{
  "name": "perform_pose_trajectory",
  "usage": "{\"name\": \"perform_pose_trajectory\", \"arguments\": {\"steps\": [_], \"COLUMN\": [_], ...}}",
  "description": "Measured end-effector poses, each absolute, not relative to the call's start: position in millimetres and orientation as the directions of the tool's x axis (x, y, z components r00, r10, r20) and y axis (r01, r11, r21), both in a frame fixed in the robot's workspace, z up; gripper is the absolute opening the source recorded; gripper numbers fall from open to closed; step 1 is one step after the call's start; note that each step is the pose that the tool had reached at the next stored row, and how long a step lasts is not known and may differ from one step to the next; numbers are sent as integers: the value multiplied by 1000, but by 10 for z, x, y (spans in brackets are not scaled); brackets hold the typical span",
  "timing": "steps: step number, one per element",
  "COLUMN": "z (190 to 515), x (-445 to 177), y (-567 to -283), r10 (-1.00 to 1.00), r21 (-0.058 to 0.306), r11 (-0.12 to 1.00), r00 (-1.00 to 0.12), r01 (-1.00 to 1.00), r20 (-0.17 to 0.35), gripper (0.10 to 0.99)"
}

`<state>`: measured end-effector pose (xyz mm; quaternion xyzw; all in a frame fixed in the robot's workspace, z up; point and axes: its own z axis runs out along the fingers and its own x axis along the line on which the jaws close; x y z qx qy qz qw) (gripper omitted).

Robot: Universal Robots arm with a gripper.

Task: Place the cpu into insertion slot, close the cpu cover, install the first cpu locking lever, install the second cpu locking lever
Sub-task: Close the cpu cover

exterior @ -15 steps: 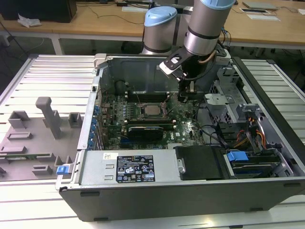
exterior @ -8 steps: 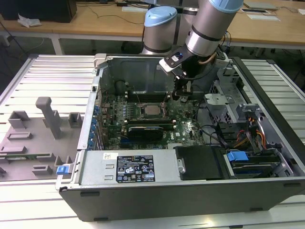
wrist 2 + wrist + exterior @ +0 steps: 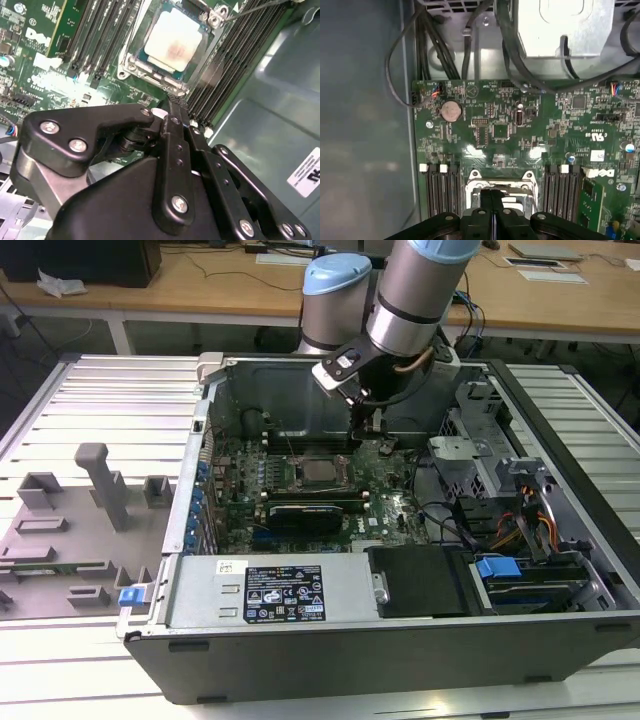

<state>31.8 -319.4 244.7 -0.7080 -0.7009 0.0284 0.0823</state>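
Silver arm (image 3: pixel 415 290) with pale-blue joint caps (image 3: pixel 335 275), black screw-studded jaws.

Wooden desks (image 3: pixel 200 285) behind, ribbed metal worktable (image 3: pixel 120 390), grey fixture tray (image 3: pixel 60 540)

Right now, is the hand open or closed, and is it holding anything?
Hand: closed, nothing visibly held, its tip close beside the cpu.

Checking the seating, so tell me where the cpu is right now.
The cpu sits in the insertion slot in the second wrist view, between two banks of black memory slots, just ahead of the gripper.
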Motion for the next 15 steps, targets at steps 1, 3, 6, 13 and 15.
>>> {"name": "perform_pose_trajectory", "arguments": {"steps": [1, 3, 6, 13, 15], "z": [2445, 2442, 2441, 2413, 2401], "x": [290, 268, 241, 97, 65], "y": [-3187, -3176, -3162, -3157, -3157], "r10": [997, 998, 999, 999, 999], "r21": [-150, -124, -79, 16, 23], "r11": [-4, -7, -9, -8, -7], "r00": [15, 14, 12, 7, 6], "r01": [989, 992, 997, 1000, 1000], "r20": [72, 58, 39, 37, 37], "gripper": [106, 106, 106, 106, 106]}}
